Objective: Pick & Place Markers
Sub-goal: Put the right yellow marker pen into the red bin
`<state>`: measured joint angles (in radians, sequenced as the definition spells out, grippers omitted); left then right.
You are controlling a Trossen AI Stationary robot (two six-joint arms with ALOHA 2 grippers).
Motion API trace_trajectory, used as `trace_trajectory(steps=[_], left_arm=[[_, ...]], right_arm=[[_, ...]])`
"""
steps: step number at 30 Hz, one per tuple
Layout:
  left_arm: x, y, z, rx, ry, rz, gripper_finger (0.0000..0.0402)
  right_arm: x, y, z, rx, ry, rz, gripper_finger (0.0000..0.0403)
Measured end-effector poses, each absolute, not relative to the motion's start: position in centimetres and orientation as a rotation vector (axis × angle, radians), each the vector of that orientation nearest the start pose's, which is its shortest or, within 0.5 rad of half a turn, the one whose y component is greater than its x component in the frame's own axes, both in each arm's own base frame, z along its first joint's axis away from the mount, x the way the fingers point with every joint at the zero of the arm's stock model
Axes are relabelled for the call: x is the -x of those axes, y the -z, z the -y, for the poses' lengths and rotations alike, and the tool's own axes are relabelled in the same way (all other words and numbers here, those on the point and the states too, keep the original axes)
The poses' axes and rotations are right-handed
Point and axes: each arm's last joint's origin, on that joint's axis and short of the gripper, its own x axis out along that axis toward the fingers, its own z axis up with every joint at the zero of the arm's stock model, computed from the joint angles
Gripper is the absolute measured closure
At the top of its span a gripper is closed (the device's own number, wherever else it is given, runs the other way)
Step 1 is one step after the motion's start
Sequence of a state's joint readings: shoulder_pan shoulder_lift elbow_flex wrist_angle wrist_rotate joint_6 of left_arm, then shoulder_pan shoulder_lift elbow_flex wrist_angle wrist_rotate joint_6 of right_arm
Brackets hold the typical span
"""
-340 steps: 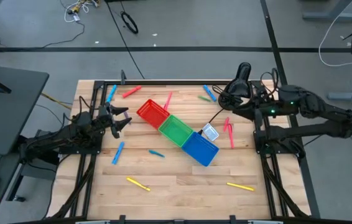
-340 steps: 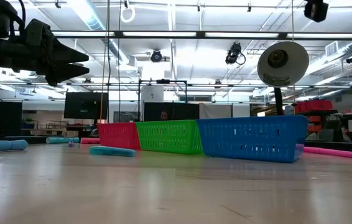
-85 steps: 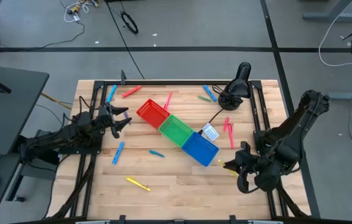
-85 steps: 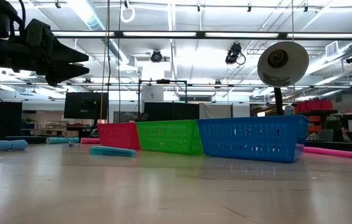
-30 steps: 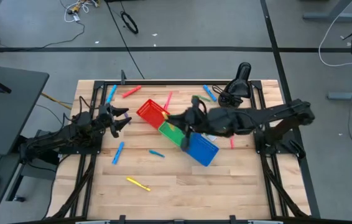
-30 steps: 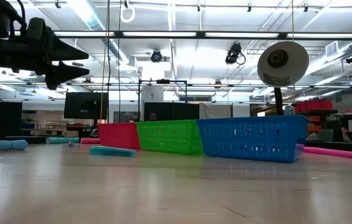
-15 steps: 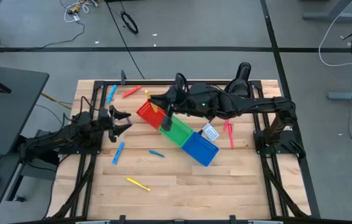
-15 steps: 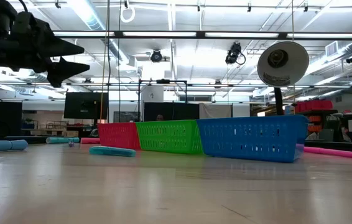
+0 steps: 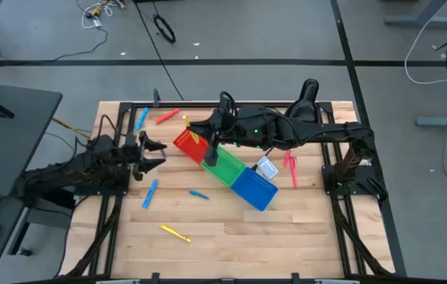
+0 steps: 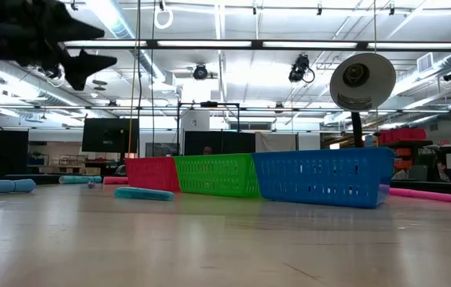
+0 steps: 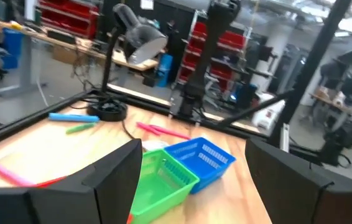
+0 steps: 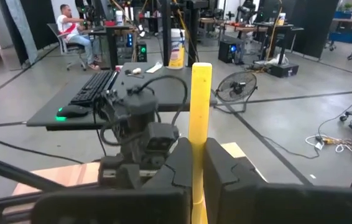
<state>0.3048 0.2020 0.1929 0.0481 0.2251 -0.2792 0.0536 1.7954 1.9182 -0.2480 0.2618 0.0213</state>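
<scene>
The left gripper (image 9: 154, 150) hovers just left of the red bin (image 9: 193, 142), its fingers (image 11: 117, 180) spread wide with nothing between them. A blue marker (image 9: 150, 194) lies below it, left of the red bin, and a yellow marker (image 9: 175, 233) lies further toward the table's near edge. Up by the far edge, left of the red bin, rest another blue marker (image 9: 142, 118) and a red marker (image 9: 167, 116). The right gripper (image 9: 200, 136) hangs over the red bin, fingers (image 12: 222, 168) pinched on a yellow marker (image 12: 199, 134) that stands upright between them. Right of the red bin sit the green bin (image 9: 223, 165) and the blue bin (image 9: 253, 188), touching in a diagonal row. Further right of the red bin, pink markers (image 9: 291, 167) lie beside the blue bin, near the lamp (image 9: 306, 99)
</scene>
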Motion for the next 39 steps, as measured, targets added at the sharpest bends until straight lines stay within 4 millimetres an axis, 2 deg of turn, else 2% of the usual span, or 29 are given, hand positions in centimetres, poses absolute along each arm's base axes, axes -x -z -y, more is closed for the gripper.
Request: trace_trajectory(steps=[4, 11, 14, 23, 33, 39], left_arm=[[-10.9, -24.1, -2.5, 0.184, -0.036, 0.021, 0.011], [-12.2, -30.1, -3.3, 0.042, -0.193, 0.078, 0.011], [-12.7, -32.4, -3.5, -0.004, -0.207, 0.104, 0.011], [-14.5, -36.9, -3.9, -0.137, -0.153, 0.134, 0.011], [-17.2, -41.5, -4.1, 0.098, 0.038, 0.179, 0.011], [-18.7, -42.5, -4.5, 0.13, 0.077, 0.123, 0.011]], right_arm=[[-41.0, -43.8, -1.5, -0.015, 0.174, -0.122, 0.04], [-41.0, -43.8, -1.5, -0.027, 0.154, -0.131, 0.0402], [-41.0, -43.8, -1.6, -0.034, 0.124, -0.131, 0.0402], [-41.0, -43.8, -1.7, -0.05, 0.089, -0.131, 0.0402], [-40.9, -43.8, -1.8, -0.028, 0.069, -0.135, 0.0402], [-40.9, -43.7, -1.8, -0.003, 0.064, -0.148, 0.0402]])
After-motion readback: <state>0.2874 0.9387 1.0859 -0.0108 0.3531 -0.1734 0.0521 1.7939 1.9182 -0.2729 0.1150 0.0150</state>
